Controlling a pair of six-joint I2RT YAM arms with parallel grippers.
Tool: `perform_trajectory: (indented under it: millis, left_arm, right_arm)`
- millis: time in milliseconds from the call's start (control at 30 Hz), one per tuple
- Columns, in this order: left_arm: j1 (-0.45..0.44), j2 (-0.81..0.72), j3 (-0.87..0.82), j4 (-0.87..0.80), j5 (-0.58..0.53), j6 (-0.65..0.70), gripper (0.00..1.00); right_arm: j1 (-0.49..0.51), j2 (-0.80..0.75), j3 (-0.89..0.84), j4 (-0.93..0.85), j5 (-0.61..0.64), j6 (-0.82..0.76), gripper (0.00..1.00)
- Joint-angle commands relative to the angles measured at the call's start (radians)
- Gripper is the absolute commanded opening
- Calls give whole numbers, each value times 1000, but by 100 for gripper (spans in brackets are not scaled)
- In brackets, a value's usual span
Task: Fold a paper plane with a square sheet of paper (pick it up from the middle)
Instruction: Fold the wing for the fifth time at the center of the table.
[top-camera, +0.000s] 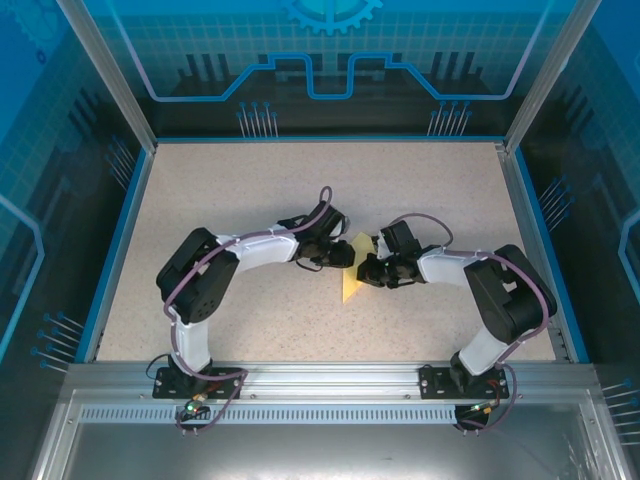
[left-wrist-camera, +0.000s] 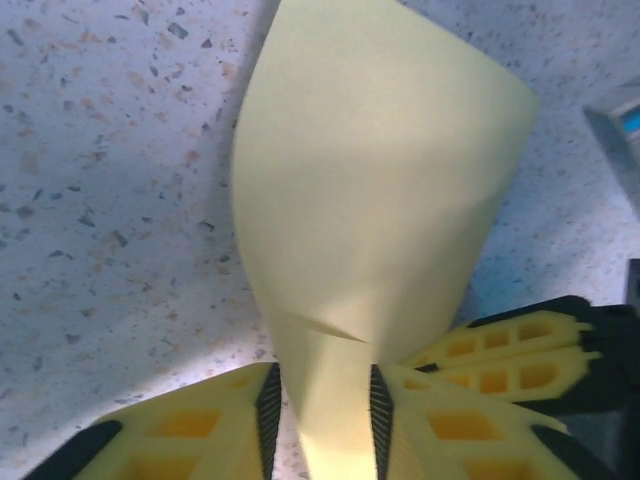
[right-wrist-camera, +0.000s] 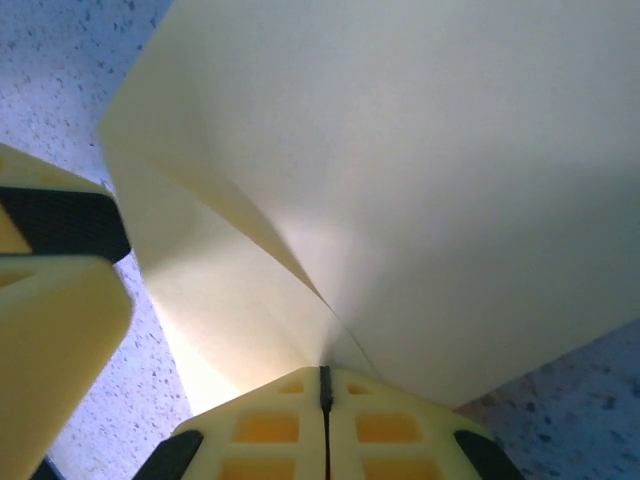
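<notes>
The speckled table (top-camera: 250, 200) lies under me. Nearest, my right gripper (right-wrist-camera: 323, 390) is pinched tight on a creased corner of the square sheet of paper (right-wrist-camera: 400, 180), while my left gripper (left-wrist-camera: 322, 410) has its fingers apart, the sheet's narrow end running between them. The sheet bows off the table between both hands, so I judge an early fold is in hand; next comes flattening the flap and pressing its crease.
</notes>
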Motion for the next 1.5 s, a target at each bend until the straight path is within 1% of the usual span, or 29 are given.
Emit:
perform_trajectory:
  millis: [0,100,367,633,700,733,833,900,1000,1067,1133,1333,1467]
  left_arm:
    - [-6,-46,-54,96,86,-60,36]
    - [-5,-43,-82,140,126,-92,38]
    - [-6,-89,-151,176,151,-118,38]
    - [-8,-113,-204,179,175,-128,21]
    - [-10,-107,-200,157,171,-116,16]
    - [-12,-103,-195,143,166,-108,15]
    - [-19,-101,-183,102,133,-81,17]
    - [-21,-105,-181,77,102,-64,22]
    - [-22,-110,-182,53,64,-46,26]
    - [-22,-103,-183,64,66,-45,29]
    - [-23,-91,-185,99,98,-64,30]
    - [-32,-52,-151,99,112,-54,27]
    - [-32,-44,-141,94,109,-54,18]
  right_arm:
    - [-16,-3,-12,-38,20,-25,6]
    - [-18,-10,-31,-28,23,-25,5]
    - [-24,-2,-50,5,11,-11,5]
    - [-23,-2,-47,17,0,-6,5]
    - [-24,-1,-44,22,-3,-4,5]
    - [-25,-1,-44,22,-3,-4,5]
    - [-24,-6,-49,23,-2,-3,5]
    - [-24,-8,-50,22,-2,-3,5]
    - [-24,-9,-52,23,-3,-3,5]
    - [-23,-8,-51,23,-5,-4,5]
    - [-24,-9,-48,23,-7,-4,5]
    - [-24,-13,-46,23,-11,-2,4]
    - [-24,-14,-49,26,-11,-2,4]
